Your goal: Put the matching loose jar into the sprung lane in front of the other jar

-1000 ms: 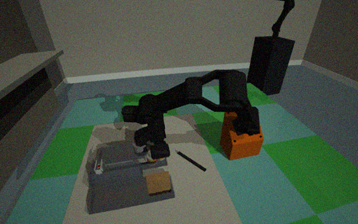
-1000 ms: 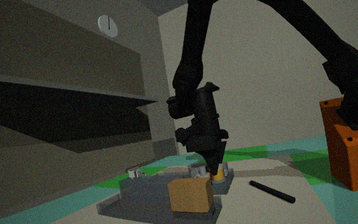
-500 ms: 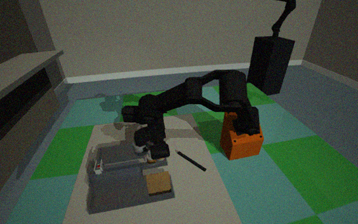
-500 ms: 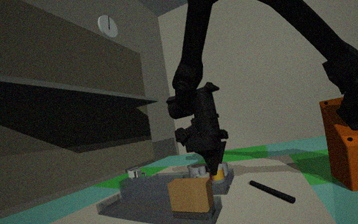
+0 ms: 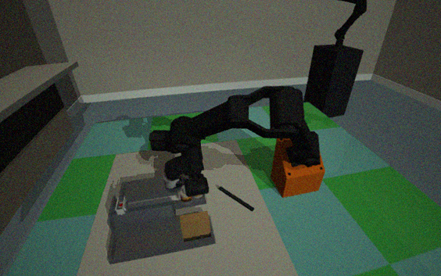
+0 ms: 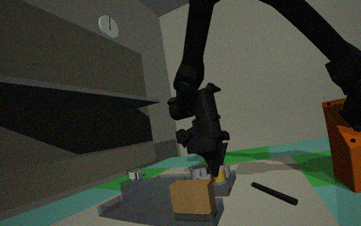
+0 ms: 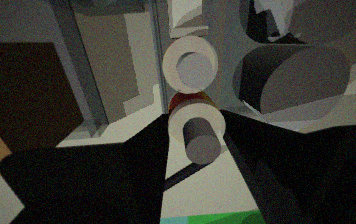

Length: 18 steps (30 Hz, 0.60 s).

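Observation:
The matching jar (image 7: 196,114) (image 6: 218,177) has a pale lid with a grey knob and an orange-red body. My gripper (image 7: 193,117) (image 6: 216,175) is shut on it, one finger on each side. The jar is upright at the front end of the sprung lane, just behind the low front stop. The old jar (image 7: 190,64), with a similar pale round lid, stands directly behind it in the wrist view, lids nearly touching. The pusher plate (image 7: 189,31) is behind the old jar. The held jar's base is hidden, so contact with the lane floor cannot be told.
The grey rack (image 5: 143,237) (image 6: 150,193) holds a brown box (image 5: 195,225) (image 6: 192,197) in a neighbouring lane. Grey round containers (image 7: 307,80) stand close on the lane's other side. A black pen (image 5: 235,197) (image 6: 274,193) lies before the rack, and the orange base block (image 5: 302,180) is farther right.

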Tool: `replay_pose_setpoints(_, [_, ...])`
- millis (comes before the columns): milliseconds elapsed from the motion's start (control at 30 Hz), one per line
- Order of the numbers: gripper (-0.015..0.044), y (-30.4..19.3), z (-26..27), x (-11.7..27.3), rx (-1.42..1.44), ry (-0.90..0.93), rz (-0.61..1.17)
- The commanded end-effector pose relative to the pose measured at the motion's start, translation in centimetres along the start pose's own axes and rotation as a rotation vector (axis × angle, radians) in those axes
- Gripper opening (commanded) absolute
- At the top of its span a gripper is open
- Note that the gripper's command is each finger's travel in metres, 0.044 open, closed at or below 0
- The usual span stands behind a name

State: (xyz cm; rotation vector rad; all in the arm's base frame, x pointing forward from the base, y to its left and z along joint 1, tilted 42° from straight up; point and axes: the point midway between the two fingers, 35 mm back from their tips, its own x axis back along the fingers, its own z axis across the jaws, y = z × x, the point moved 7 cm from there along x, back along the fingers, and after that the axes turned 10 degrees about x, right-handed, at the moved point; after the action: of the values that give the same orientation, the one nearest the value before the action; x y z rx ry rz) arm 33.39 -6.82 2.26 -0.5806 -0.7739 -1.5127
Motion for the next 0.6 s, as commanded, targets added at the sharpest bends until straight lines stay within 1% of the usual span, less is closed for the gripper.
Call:
replay_pose_setpoints(0, [0.0, 0.62, 0.03, 0.2, 0.012, 0.002, -0.021])
replay_pose_setpoints(567, [0.0, 0.83, 0.0, 0.2, 0.012, 0.002, -0.021])
